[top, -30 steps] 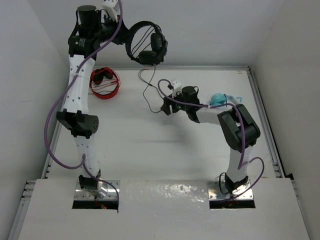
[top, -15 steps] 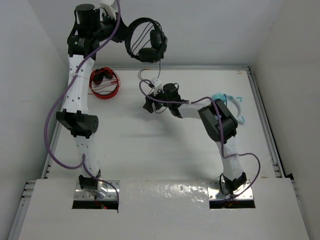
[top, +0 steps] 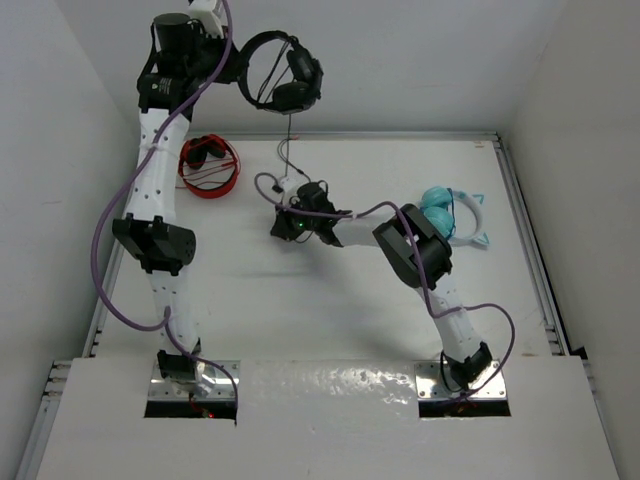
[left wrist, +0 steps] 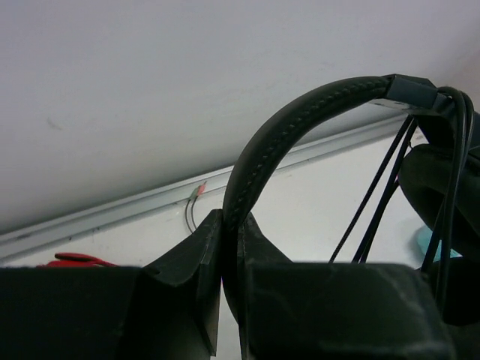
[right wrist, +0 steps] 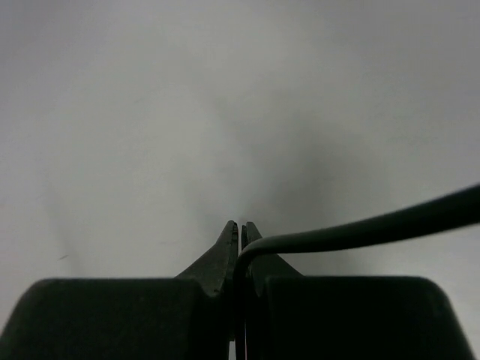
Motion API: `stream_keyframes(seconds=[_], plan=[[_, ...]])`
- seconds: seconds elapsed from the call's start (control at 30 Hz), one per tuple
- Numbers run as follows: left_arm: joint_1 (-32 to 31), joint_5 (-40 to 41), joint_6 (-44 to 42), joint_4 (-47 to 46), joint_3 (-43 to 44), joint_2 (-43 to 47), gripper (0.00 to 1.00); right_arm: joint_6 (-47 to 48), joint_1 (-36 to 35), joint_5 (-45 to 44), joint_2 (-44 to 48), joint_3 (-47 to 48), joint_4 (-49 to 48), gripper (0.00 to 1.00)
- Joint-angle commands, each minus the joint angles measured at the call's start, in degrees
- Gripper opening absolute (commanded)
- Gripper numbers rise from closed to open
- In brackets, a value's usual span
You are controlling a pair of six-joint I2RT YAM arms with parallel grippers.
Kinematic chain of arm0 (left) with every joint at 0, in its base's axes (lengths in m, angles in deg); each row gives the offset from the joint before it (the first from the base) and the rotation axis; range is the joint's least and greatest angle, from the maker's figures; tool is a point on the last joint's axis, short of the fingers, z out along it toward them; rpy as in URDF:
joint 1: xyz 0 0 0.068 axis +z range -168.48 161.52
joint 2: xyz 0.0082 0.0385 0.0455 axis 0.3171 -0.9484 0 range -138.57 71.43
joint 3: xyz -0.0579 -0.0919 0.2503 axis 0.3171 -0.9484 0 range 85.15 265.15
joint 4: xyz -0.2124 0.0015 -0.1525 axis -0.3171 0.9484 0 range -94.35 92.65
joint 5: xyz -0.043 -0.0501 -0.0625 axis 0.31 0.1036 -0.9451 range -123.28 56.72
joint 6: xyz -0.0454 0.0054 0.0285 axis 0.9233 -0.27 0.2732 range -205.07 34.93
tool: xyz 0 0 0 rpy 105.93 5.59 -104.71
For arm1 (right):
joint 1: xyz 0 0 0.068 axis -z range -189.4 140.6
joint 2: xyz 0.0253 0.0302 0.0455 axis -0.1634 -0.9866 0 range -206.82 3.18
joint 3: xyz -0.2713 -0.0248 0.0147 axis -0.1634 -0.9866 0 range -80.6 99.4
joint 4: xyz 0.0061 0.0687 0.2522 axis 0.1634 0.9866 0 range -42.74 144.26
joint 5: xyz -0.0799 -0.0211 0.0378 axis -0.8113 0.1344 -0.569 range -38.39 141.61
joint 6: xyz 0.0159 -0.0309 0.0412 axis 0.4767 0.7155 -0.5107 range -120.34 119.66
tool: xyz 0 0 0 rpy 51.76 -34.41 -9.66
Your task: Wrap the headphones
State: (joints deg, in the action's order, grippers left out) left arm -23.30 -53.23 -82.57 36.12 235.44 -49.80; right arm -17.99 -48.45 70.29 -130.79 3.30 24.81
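Your left gripper (left wrist: pixel 231 225) is clenched on the padded headband (left wrist: pixel 300 112) of the black headphones (top: pixel 285 75), which you are holding raised at the far edge of the table (top: pixel 300 320), in front of the back wall (top: pixel 400 60). The earcups (top: pixel 300 88) sit close together on the side of the band away from the jaws. From them the thin dark cable (top: pixel 288 150) drops to the tabletop and runs toward the middle. Your right gripper (right wrist: pixel 240 229) is low over the table there, and its wrist view shows the jaws closed on that cable, the cord pinched between the fingertips and trailing off to the right. The red headphones (top: pixel 210 165) lie at the far left of the table, beside your left arm. The teal headphones (top: pixel 450 215) lie on the right, just behind your right arm's elbow, well apart from either gripper
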Motion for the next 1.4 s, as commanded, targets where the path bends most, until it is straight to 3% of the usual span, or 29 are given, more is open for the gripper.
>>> stream_keyframes(seconds=[0.0, 0.13, 0.27, 0.4, 0.53, 0.73, 0.87, 1.03, 1.1, 1.2, 1.37], plan=[[0.86, 3.68, 4.35, -8.11, -2.19, -0.94, 0.00, 2.79, -7.16, 10.14, 4.94, 1.62, 7.68, 0.00], [0.78, 5.96, 4.18, -10.23, -7.99, -1.55, 0.00, 2.64, -11.48, 12.26, 7.49, 5.47, 12.69, 0.00], [0.25, 9.65, 0.42, -12.43, -14.93, -1.38, 0.00, -2.56, -12.54, 15.24, 8.55, 16.52, 15.07, 0.00], [-0.28, 10.37, -6.44, -12.87, -21.53, -1.12, 0.00, -0.47, -12.28, 16.92, 11.62, 27.18, 29.69, 0.00], [-0.54, 7.12, -12.07, -11.12, -25.76, -0.85, 0.00, 5.24, -9.39, 9.64, 16.80, 33.33, 44.22, 0.00], [-1.07, -0.53, -21.57, -5.14, -25.94, -0.50, 0.00, 3.07, 1.85, 0.24, 20.68, 41.17, 64.54, 0.00], [-1.42, -3.08, -26.49, 1.52, -24.36, -0.85, 0.00, 5.16, 8.01, -8.00, 23.58, 35.55, 61.40, 0.00], [-2.30, -6.50, -32.28, 6.11, -27.07, 0.47, 0.00, 11.65, 10.74, -17.08, 16.12, 50.72, 63.68, 0.00], [-2.82, -10.18, -33.26, 8.39, -27.52, 1.08, 0.00, 13.69, 11.19, -19.46, 16.37, 50.40, 59.75, 0.00], [-3.27, -13.19, -33.44, 10.77, -26.73, 1.43, 0.00, 14.49, 13.81, -24.21, 18.31, 41.19, 53.58, 0.00], [-3.53, -18.53, -33.26, 13.49, -23.75, 1.35, 0.00, 11.06, 14.79, -26.50, 15.86, 39.41, 45.42, 0.00]])
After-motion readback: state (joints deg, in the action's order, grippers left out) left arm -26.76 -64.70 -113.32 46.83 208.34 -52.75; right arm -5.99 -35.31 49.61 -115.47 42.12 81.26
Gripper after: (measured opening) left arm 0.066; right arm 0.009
